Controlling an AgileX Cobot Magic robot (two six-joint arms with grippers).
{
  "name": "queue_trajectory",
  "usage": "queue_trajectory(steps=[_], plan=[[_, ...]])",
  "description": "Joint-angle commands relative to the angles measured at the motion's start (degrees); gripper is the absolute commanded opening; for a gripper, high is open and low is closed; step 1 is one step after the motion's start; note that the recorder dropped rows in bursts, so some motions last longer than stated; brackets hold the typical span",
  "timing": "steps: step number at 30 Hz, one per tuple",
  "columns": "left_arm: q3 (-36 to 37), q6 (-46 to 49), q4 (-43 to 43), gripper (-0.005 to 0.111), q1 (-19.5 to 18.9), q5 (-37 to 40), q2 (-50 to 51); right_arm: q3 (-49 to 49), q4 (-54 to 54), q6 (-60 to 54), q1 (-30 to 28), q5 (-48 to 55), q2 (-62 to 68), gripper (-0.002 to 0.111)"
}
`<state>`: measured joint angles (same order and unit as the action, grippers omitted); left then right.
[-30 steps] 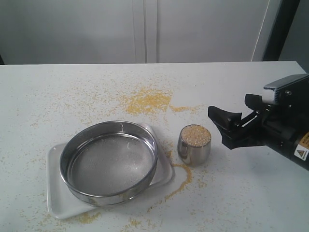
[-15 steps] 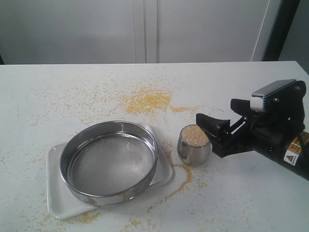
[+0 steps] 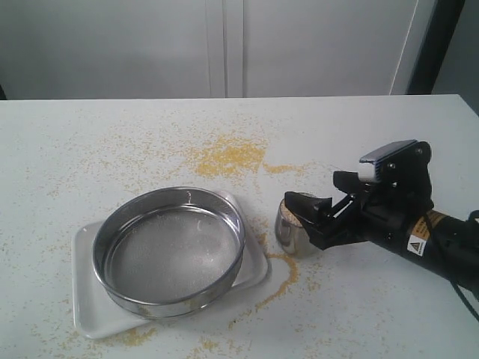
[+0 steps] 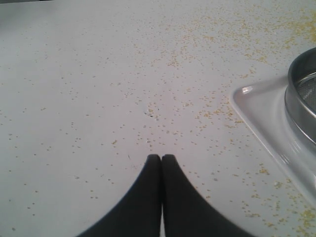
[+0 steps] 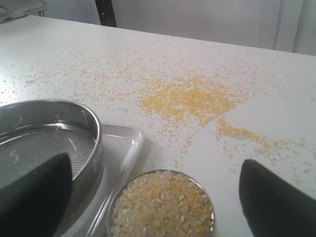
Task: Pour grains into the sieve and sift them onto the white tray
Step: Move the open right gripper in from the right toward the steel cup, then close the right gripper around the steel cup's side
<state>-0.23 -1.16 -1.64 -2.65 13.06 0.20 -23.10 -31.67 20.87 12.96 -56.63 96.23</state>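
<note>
On a pale grey table (image 3: pixel 90 142) dusted with spilled grain, the sieve (image 3: pixel 169 254), a wide, shallow round of bright steel with a fine grey wire mesh floor, sits on the white tray (image 3: pixel 90 314), a flat glossy rectangle with rounded corners and a low rim. The sieve overhangs the tray's far edge and covers most of its middle. Just beside the tray stands a small polished steel cup (image 3: pixel 286 228), filled to the brim with the grains (image 5: pixel 163 202), a loose mix of golden granules and paler rice-like bits.

The right gripper (image 3: pixel 310 186), matte black with thick tapered fingers, has its jaws spread wide, not yet around the cup; the wrist view shows a gap on both sides. From the exterior camera the nearer finger hides most of the cup's mouth, and the right arm runs out of frame at the edge. The left gripper (image 4: pixel 161 158) appears only in its own wrist view, its two dark fingers pressed together and holding nothing, above bare table near a corner of the tray. That view cuts off most of the sieve.

A thick yellow heap (image 3: pixel 224 155) lies beyond the cup, and a curved trail (image 3: pixel 284 273) runs along the tray's right side. Whether anything rests on the mesh is hard to make out. Pale cabinet doors (image 3: pixel 224 45) close off the background.
</note>
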Motion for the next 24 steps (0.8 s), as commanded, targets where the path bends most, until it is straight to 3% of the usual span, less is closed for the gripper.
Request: queue_trajectory(steps=[1, 10, 24], plan=[[0.2, -0.1, -0.4, 0.001, -0.1, 0.2, -0.2, -2.0, -0.7, -4.0, 1.9, -0.1, 2.7, 0.086], [0.2, -0.1, -0.4, 0.001, -0.1, 0.2, -0.2, -3.1, 2.9, -10.6, 2.3, 0.0, 7.1, 0.086], [0.2, -0.1, -0.4, 0.001, -0.1, 0.2, -0.2, -6.3, 2.9, -11.8, 2.4, -0.7, 14.0, 0.086]])
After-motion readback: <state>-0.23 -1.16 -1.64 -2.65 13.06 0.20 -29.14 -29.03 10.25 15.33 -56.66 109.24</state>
